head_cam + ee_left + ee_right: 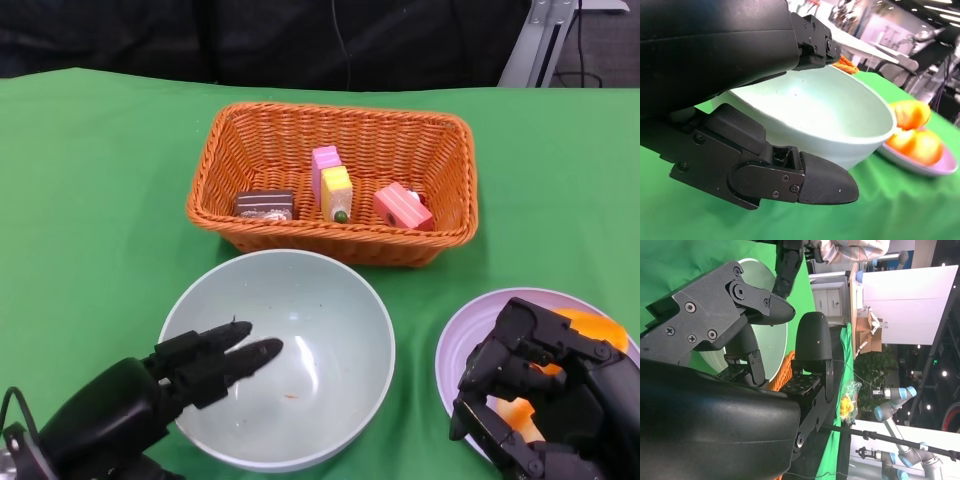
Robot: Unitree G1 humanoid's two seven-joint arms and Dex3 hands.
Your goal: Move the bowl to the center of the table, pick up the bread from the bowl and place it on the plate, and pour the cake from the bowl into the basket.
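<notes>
Head view: the pale bowl [290, 355] sits on the green table [90, 200] near the robot, with the orange basket [335, 180] holding the cake pieces [337, 193] just behind it. The left hand [150, 395] has its fingers spread over the bowl's rim, holding nothing. The right hand [545, 395] hangs over the plate [470, 335], fingers curled above the bread [590, 330].

Right wrist view: the fingers [812, 340] are apart, blocking most of the bowl [772, 340].

Left wrist view: the bread [912, 130] lies on the plate [920, 165] beside the bowl [840, 120].

a robotics lab: a blue-jointed robot arm [892, 405] and white partition panels [905, 305] stand beyond the green table [90, 200]
</notes>
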